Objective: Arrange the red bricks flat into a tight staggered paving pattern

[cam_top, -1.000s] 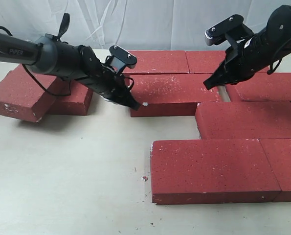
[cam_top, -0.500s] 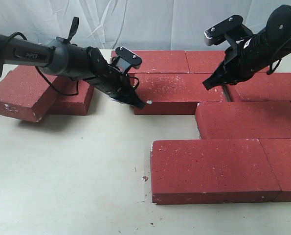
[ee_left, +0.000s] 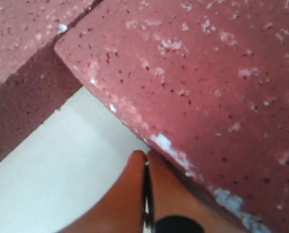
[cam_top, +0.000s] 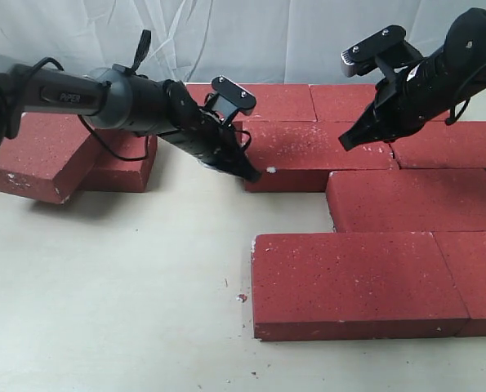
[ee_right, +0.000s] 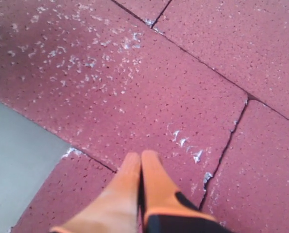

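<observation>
Exterior view shows the pale table (cam_top: 104, 286) bearing the red bricks (cam_top: 357, 282) flat along its right and far edges, two more overlapping at its left edge, the left gripper (cam_top: 263, 173) closed on nothing at the left end of a middle brick (cam_top: 316, 155), and the right gripper (cam_top: 346, 144) likewise closed over its right end.

Left jaws at red brick (cam_top: 316, 153)

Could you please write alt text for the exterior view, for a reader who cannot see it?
The left fingers, shut, sit at the near left corner of a red brick among flat bricks laid staggered on a pale table; the right fingers, also shut, point at its right end. At far left, one loose brick leans on a second brick.
</observation>
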